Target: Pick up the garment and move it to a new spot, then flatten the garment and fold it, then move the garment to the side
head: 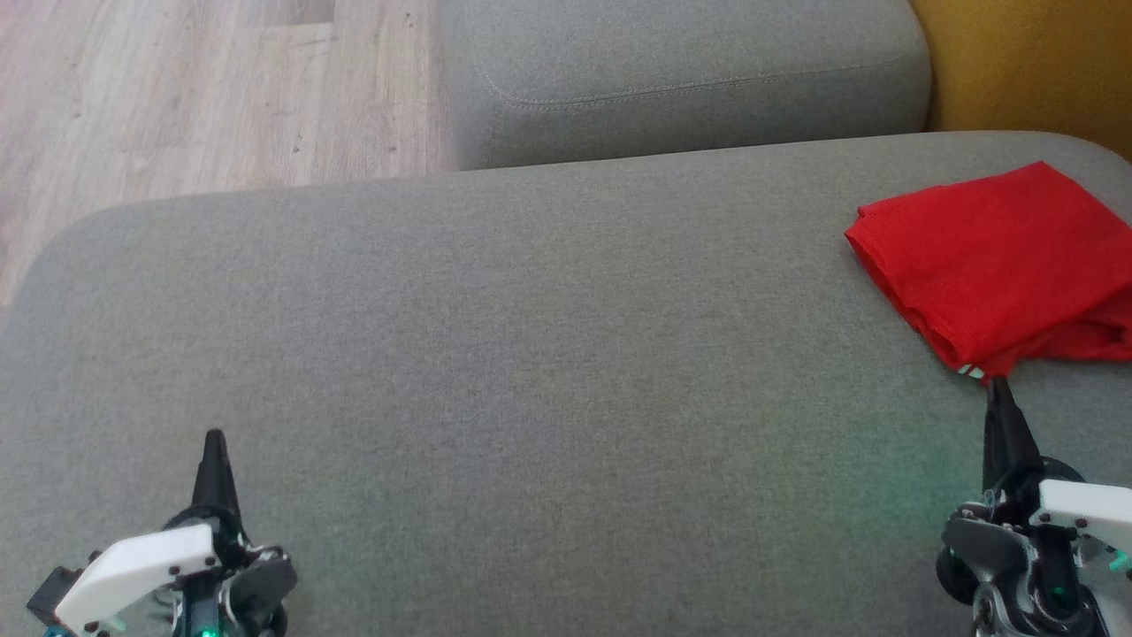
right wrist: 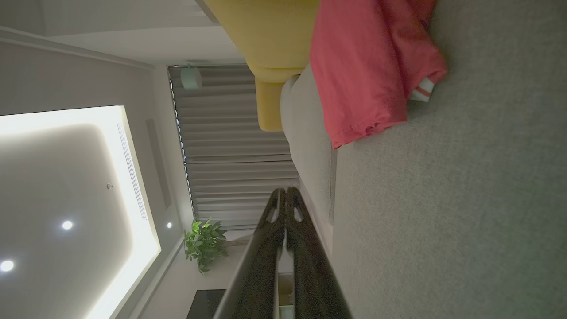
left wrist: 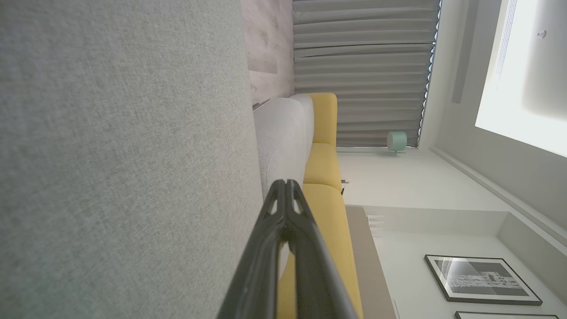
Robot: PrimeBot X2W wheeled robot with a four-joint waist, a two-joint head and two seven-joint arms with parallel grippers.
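The garment (head: 999,261) is red with a small striped cuff and lies folded in a neat flat stack at the far right of the grey cushion (head: 531,372). In the right wrist view the garment (right wrist: 367,66) is at the top, lying apart from the fingers. My right gripper (head: 999,385) is shut and empty, with its tip just below the garment's near corner. Low on the left, my left gripper (head: 213,438) is shut too and holds nothing, over bare cushion. In both wrist views the two fingers (left wrist: 285,184) (right wrist: 285,190) are pressed together.
A second grey cushion (head: 681,71) stands behind the first. Wooden floor (head: 177,88) lies at the back left, and a yellow seat (head: 1035,62) at the back right. The cushion's rounded left edge drops off toward the floor.
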